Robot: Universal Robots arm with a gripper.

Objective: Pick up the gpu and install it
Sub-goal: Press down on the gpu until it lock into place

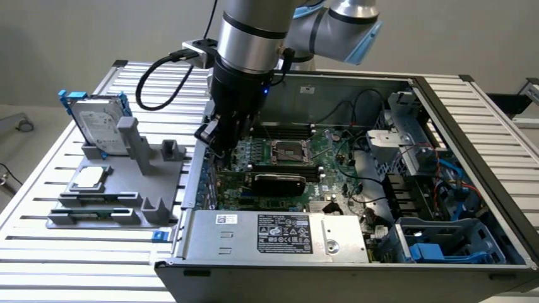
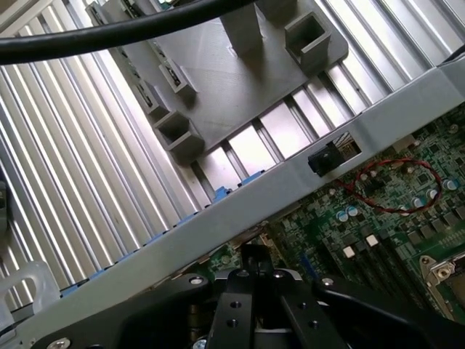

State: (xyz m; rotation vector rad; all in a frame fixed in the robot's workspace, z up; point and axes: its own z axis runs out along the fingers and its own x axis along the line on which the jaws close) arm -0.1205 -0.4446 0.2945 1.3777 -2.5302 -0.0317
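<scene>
The gpu [image 1: 279, 183], a flat card with a glossy black shroud, stands on edge on the motherboard [image 1: 332, 167] inside the open computer case [image 1: 438, 113]. It sits just in front of the CPU socket [image 1: 289, 150]. My gripper [image 1: 217, 144] hangs shut above the board near the case's wall on the exterior view's left, over the card's end on that side. Whether it touches the card I cannot tell. In the wrist view the gripper [image 2: 254, 280] has its black fingers [image 2: 234, 298] pressed together with nothing between them, above the green motherboard [image 2: 392, 196].
A grey holder plate [image 1: 110, 189] lies on the slatted table on the exterior view's left. It carries a silver hard drive in a blue frame [image 1: 97, 123] and a square CPU chip [image 1: 90, 178]. The power supply [image 1: 274, 233] fills the left part of the case's front in the exterior view. Drive cages and cables [image 1: 421, 189] crowd the exterior view's right.
</scene>
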